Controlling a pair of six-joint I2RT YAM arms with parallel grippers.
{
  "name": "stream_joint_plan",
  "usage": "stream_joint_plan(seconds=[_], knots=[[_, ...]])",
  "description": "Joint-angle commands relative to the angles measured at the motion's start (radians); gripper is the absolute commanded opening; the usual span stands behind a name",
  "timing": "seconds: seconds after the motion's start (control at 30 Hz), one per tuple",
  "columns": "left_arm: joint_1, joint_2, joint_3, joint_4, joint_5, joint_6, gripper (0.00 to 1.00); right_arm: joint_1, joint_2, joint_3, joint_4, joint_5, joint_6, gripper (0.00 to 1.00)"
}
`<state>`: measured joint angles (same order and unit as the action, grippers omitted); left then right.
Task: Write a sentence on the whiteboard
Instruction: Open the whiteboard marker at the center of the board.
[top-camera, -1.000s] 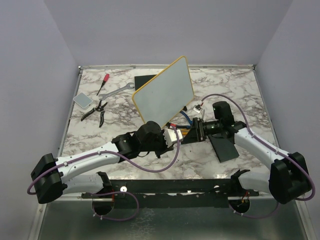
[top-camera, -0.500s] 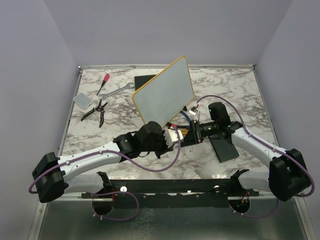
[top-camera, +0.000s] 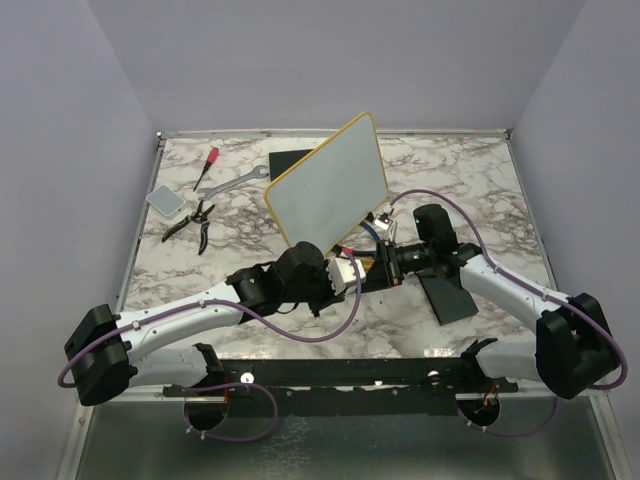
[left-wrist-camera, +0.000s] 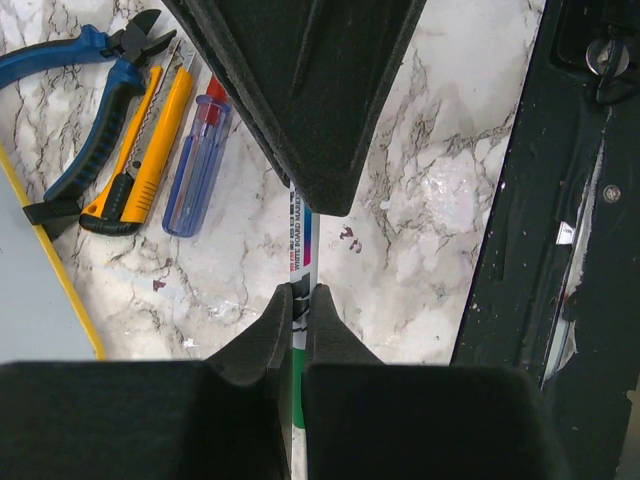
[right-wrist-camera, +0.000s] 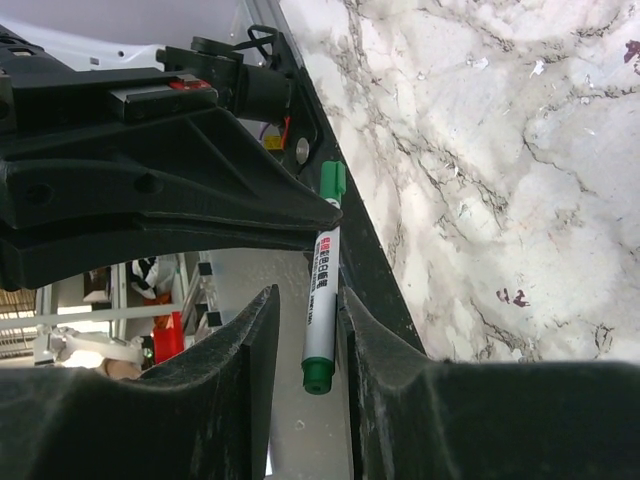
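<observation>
The whiteboard (top-camera: 330, 185) stands tilted on the marble desk (top-camera: 480, 180), behind both arms. In front of it the left hand (left-wrist-camera: 298, 305) is clamped on a whiteboard marker (right-wrist-camera: 322, 290). The right hand (right-wrist-camera: 305, 330) straddles the same marker, a slight gap showing beside the barrel.

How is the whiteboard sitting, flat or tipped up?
Tipped up: the whiteboard leans, its far corner above the back edge of the table; its support is hidden.
</observation>
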<state>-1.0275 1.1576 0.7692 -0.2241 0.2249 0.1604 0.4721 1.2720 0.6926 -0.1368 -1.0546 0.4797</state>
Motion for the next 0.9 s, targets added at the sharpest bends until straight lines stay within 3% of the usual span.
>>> stream_joint_plan(seconds=[0.0,0.2,0.33,0.4,0.63,0.73,0.87], knots=[[0.005,0.001,0.015,0.018,0.020,0.008,0.00,0.017,0.018,-0.005,0.015,-0.004,-0.001,0.30],[0.007,-0.001,0.013,0.017,0.021,0.011,0.00,0.020,0.028,-0.005,0.017,0.012,-0.007,0.20],[0.013,-0.007,0.012,0.017,0.014,0.010,0.00,0.020,0.024,-0.011,0.015,0.054,-0.018,0.01],[0.019,-0.012,0.016,0.017,0.010,0.002,0.01,0.020,0.009,-0.018,0.021,0.106,-0.024,0.00],[0.137,-0.061,0.034,0.057,0.098,-0.103,0.50,0.012,-0.100,-0.056,0.124,0.231,0.010,0.00],[0.167,-0.107,0.028,0.120,0.118,-0.196,0.61,-0.014,-0.129,-0.061,0.169,0.194,0.008,0.00],[0.188,-0.173,-0.002,0.216,0.069,-0.385,0.67,-0.083,-0.167,-0.074,0.203,0.098,0.005,0.00]])
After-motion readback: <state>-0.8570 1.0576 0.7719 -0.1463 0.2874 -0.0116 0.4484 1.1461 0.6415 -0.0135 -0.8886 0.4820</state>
